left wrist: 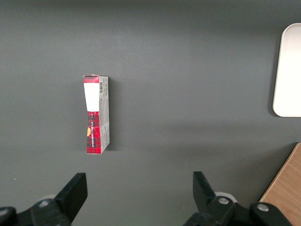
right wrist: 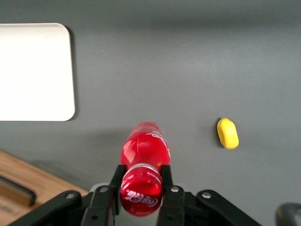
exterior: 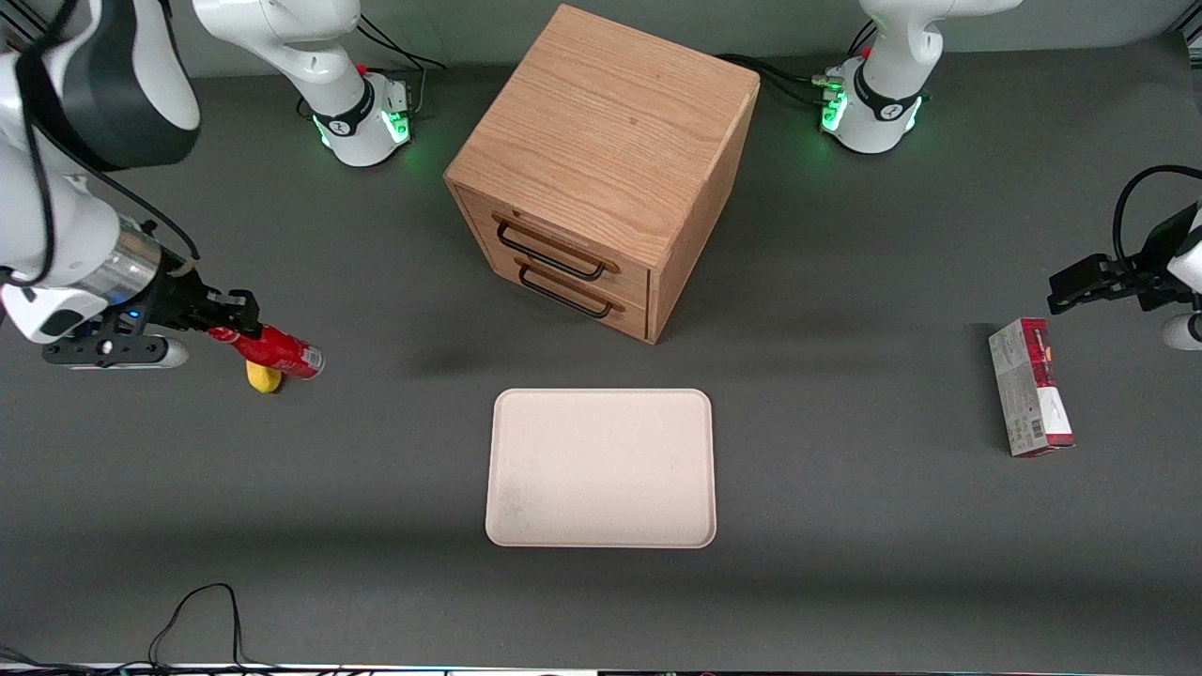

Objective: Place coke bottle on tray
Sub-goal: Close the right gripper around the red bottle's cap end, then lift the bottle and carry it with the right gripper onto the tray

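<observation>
The tray [exterior: 601,468] lay nearest the camera, bare. Toward the working arm's end, the tool [exterior: 237,322] gripped the coke bottle [exterior: 272,350] by its cap, lifted above the tabletop [exterior: 845,526] for carrying.

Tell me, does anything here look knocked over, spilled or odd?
Nothing spilled or damaged. The small red coke bottle hangs tilted, gripped near its cap in the robot's hand, above the grey table near the yellow lump. The cream rectangular tray holds nothing.
</observation>
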Motion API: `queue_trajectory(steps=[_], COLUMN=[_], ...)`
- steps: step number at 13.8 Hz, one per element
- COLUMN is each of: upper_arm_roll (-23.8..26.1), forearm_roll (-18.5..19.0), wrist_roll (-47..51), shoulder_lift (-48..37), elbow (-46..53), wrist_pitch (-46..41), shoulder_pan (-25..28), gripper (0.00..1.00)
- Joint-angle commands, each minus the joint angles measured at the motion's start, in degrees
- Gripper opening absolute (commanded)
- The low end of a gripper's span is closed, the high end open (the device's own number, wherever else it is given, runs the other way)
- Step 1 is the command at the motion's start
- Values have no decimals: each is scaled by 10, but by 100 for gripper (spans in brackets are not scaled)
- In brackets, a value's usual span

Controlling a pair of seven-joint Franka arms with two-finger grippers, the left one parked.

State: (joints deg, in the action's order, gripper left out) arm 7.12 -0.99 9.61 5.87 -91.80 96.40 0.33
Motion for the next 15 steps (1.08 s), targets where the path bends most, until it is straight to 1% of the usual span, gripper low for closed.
queue_trajectory(steps=[1,3,4,5,7,8,9,10,13,14,15], upper_arm_roll=[48,103,136,175,251,288,314,329,331,330,330], forearm_roll=[13,26,34,63,138,177,199,213,244,265,303], wrist_roll=[68,131,180,222,272,291,296,296,292,290,290], shoulder_lift=[81,119,143,172,234,262,277,287,332,355,386], elbow=[168,235,266,299,355,369,372,373,377,375,375], wrist_pitch=[-93,-104,-103,-100,-99,-95,-93,-85,-28,-5,26], shoulder_pan=[-7,-5,2,7,23,29,29,29,30,31,36], gripper=[0,0,0,0,0,0,0,0,0,0,0])
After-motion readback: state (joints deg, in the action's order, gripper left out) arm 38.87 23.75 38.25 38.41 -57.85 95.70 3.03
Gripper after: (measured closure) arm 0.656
